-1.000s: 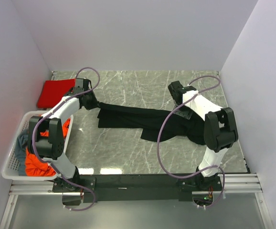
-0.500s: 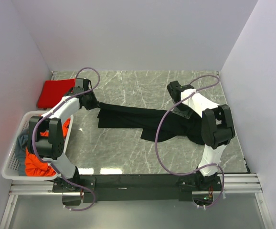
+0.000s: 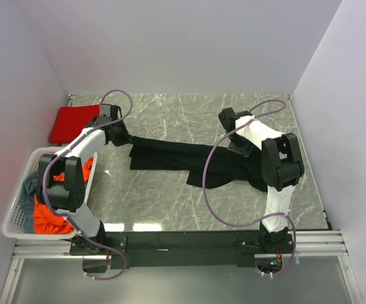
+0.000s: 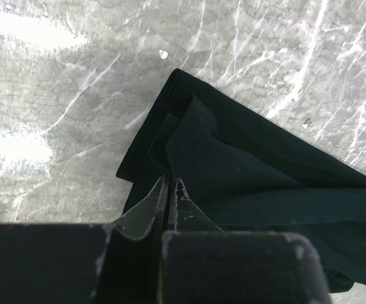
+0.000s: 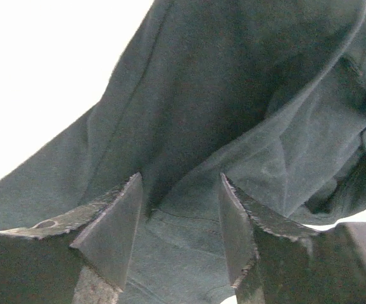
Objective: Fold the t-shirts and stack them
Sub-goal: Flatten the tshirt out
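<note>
Lying crumpled in the white basket (image 3: pixel 15 218) at the far left are the orange-red t-shirt (image 3: pixel 47 218) and, just beside it toward the wall, the grey-blue t-shirt (image 3: pixel 30 189). Beyond the basket, in the back left corner of the counter (image 3: pixel 164 202), the bright red t-shirt (image 3: pixel 72 122) sits folded into a flat, neat rectangle. The left fingers (image 4: pixel 161 202) are pressed together on the left end of the black t-shirt (image 3: pixel 170 157). There the wrist view shows the cloth doubled over itself in a few soft layers that run to a blunt corner on the marble. From that pinch the black shirt stretches rightward across the middle of the counter as a long, narrow, rumpled band. It widens into a bunched mass at the right, partly under the right arm. The right fingers (image 5: pixel 113 221) stand moderately apart, straddling a raised fold of the dark cloth without visibly clamping it. Past them the fabric hangs in broad creases with a rolled hem at its right edge.
</note>
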Robot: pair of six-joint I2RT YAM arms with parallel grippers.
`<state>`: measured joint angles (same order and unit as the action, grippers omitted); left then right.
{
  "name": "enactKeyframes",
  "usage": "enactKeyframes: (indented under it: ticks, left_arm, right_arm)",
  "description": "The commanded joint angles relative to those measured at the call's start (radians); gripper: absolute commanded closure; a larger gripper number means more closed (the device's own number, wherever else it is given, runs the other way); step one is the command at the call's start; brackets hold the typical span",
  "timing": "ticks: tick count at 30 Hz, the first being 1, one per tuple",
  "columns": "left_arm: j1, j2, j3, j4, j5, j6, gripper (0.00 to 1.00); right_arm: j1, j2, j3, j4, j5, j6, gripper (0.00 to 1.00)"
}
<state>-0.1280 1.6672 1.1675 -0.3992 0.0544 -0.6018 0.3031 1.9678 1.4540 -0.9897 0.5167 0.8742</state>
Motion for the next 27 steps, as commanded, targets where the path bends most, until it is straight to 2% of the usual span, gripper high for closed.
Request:
enactKeyframes:
  ticks: [1, 11, 22, 27]
  left_arm:
    - [-0.002, 0.002, 0.043, -0.003, -0.011, 0.022, 0.99]
    - [-0.002, 0.003, 0.043, -0.004, -0.018, 0.022, 0.99]
    - [-0.004, 0.003, 0.043, -0.006, -0.021, 0.022, 0.99]
    - [-0.004, 0.005, 0.044, -0.006, -0.014, 0.022, 0.99]
  right_arm:
    - [-0.012, -0.024, -0.020, -0.023, 0.059, 0.028, 0.43]
    - [-0.062, -0.121, -0.110, -0.012, 0.080, -0.009, 0.63]
    - [-0.091, -0.224, -0.173, 0.029, 0.043, -0.035, 0.66]
    - [-0.125, -0.299, -0.265, 0.156, -0.090, -0.050, 0.64]
